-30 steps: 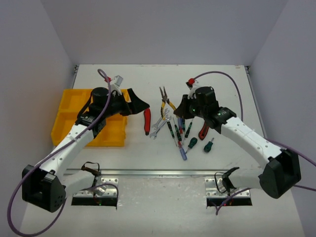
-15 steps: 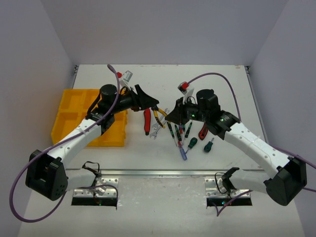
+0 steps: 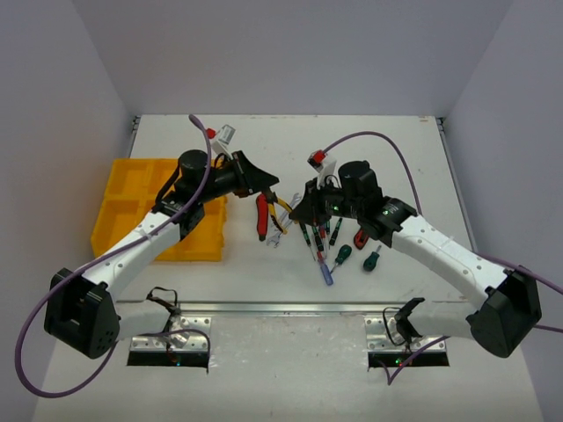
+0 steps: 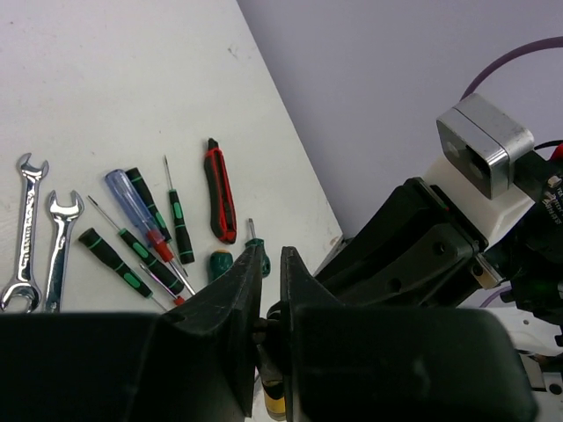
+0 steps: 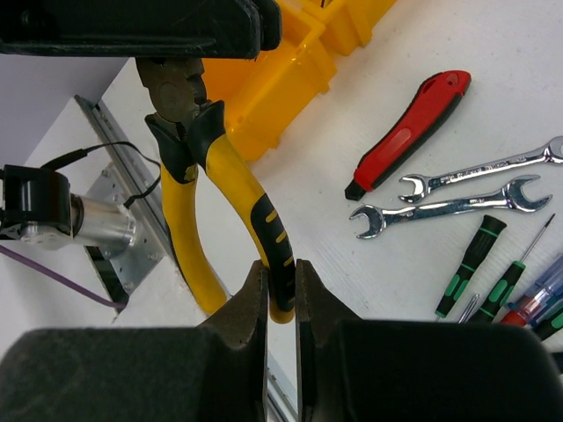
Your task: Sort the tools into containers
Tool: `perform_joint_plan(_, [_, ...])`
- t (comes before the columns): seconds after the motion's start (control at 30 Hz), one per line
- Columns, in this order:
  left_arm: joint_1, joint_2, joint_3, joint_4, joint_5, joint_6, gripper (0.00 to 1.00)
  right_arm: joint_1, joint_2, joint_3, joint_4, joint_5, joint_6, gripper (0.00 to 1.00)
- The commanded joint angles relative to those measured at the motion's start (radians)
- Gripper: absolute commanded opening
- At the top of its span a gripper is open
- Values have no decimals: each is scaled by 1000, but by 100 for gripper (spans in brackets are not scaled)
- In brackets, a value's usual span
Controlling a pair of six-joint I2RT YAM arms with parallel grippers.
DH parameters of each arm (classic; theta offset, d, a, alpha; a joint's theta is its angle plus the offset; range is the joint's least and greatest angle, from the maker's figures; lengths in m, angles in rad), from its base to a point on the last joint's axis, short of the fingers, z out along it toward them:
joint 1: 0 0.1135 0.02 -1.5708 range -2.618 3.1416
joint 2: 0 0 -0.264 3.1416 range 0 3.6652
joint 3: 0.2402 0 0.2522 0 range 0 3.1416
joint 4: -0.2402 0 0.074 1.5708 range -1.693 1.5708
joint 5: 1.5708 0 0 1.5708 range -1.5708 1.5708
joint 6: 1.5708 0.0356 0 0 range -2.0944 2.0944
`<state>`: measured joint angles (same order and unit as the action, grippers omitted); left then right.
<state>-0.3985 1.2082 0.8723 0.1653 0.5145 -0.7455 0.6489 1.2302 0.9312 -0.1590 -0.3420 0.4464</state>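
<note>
White table (image 3: 369, 141), lilac-grey walls. Right of the tray (image 3: 123, 189), yellow pliers (image 5: 230, 171) are held off the table: left gripper (image 4: 273, 264) clamped on the head, right gripper (image 5: 280, 272) clamped on one handle.

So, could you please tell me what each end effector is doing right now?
Left end effector: closed on the head of the yellow-handled pliers.
Right end effector: closed on one handle of the same pliers.

No legible text, no brands, no numbers anywhere
</note>
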Motion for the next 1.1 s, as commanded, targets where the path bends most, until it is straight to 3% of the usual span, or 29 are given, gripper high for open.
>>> perform_joint_plan(0.0, [0, -21, 45, -43, -61, 50, 0, -3, 6, 63, 81, 38, 71, 12])
perform_joint_plan(0.03, [0, -19, 50, -60, -73, 58, 0, -3, 9, 66, 78, 40, 74, 36])
perform_joint_plan(0.1, [-1, -8, 83, -146, -141, 97, 0, -3, 15, 77, 56, 63, 90, 99])
perform_joint_plan(0.27, [11, 72, 273, -505, -646, 204, 0, -8, -33, 76, -51, 234, 67, 99])
perform_joint_plan(0.37, [93, 173, 422, -632, -789, 223, 0, -14, -116, 57, -132, 337, 63, 99])
perform_joint_plan(0.53, [269, 353, 607, -731, -803, 230, 0, -17, -194, 21, -188, 374, 59, 99])
perform_joint_plan(0.6, [298, 496, 750, -780, -856, 245, 0, -17, -220, 9, -225, 373, 46, 99])
perform_joint_plan(0.8, [319, 715, 956, -859, -934, 266, 0, -18, -299, -49, -256, 388, 15, 99])
perform_joint_plan(0.93, [322, 794, 1005, -883, -942, 252, 0, -18, -319, -66, -264, 382, 4, 99])
perform_joint_plan(1.07, [312, 771, 912, -829, -887, 210, 0, -17, -314, -66, -264, 386, -2, 99])
